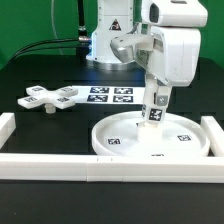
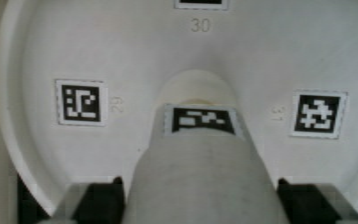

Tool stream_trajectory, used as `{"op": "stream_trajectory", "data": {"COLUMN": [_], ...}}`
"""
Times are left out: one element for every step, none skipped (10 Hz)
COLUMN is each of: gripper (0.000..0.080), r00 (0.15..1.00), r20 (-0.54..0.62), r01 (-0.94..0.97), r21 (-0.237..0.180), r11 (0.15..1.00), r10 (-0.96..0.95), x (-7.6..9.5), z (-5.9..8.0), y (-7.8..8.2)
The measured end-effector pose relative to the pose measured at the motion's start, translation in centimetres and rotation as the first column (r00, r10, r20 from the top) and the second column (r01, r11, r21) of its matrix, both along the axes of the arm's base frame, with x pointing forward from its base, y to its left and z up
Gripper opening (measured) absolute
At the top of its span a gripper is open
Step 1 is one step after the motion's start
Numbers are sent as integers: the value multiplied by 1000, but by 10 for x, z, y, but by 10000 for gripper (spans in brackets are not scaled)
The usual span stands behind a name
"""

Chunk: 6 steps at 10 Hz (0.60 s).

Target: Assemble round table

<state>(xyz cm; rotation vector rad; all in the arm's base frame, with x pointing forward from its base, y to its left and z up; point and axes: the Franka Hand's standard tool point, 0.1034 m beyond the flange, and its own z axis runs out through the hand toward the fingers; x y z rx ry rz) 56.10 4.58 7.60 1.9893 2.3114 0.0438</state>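
Observation:
The large round rimmed disc [image 1: 150, 137] lies flat on the black table at the exterior view's right. My gripper [image 1: 155, 104] is shut on the short cylindrical post [image 1: 153, 115] and holds it upright over the disc's middle, its lower end at the top of the disc's raised central socket. In the wrist view the post [image 2: 201, 150] runs between my fingertips [image 2: 99, 200], its tagged end toward the disc [image 2: 87, 50]. The cross-shaped piece [image 1: 52, 97] lies on the table at the exterior view's left, apart from the gripper.
The marker board [image 1: 108, 95] lies flat behind the disc. Long white border bars [image 1: 60, 162] run along the front and up both sides. The robot base [image 1: 108, 40] stands at the back.

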Motion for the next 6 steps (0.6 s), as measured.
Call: {"op": "stream_trajectory", "data": {"gripper": [409,409,409,409,409,409], "r00": [1000,999,993,976,943,912], "r20": [1,1,3,6,6,7], "r01": [21,51,122,219,333,410], "r21": [2,5,12,24,40,50], "r11": [1000,999,992,975,942,911], "r10": [-21,-51,-122,-219,-333,-411], "x": [0,0,0,-1,-1,-1], "z": [0,0,0,0,-1,-1], "y": [0,0,0,-1,-2,-3]}}
